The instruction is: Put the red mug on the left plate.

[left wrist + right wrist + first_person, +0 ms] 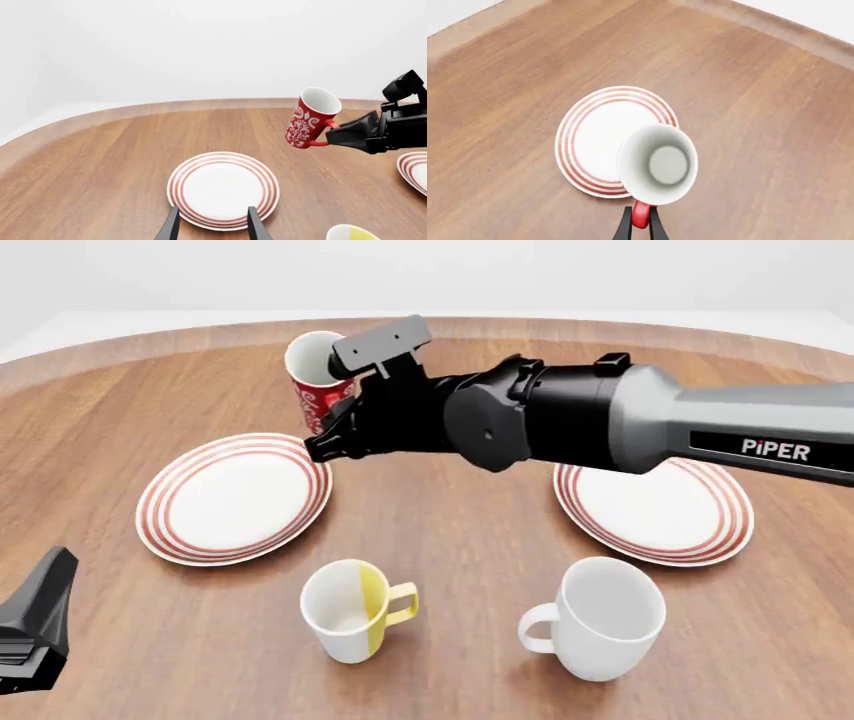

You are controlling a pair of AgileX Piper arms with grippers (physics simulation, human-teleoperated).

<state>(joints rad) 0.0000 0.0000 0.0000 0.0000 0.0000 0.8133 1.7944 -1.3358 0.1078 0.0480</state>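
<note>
The red mug (316, 382) with white swirls hangs tilted in the air, just past the far right rim of the left plate (234, 495). My right gripper (640, 222) is shut on the mug's red handle (640, 214). From above, the mug's white inside (657, 162) overlaps the plate's edge (594, 135). In the left wrist view the mug (309, 122) is held by the right gripper (333, 134) above the table beyond the plate (222, 189). My left gripper (212, 227) is open and empty short of the plate.
A second ringed plate (654, 505) lies at the right. A white mug with a yellow stripe (350, 612) and a big plain white mug (601, 618) stand near the front. My left arm (34, 635) sits at the front left corner.
</note>
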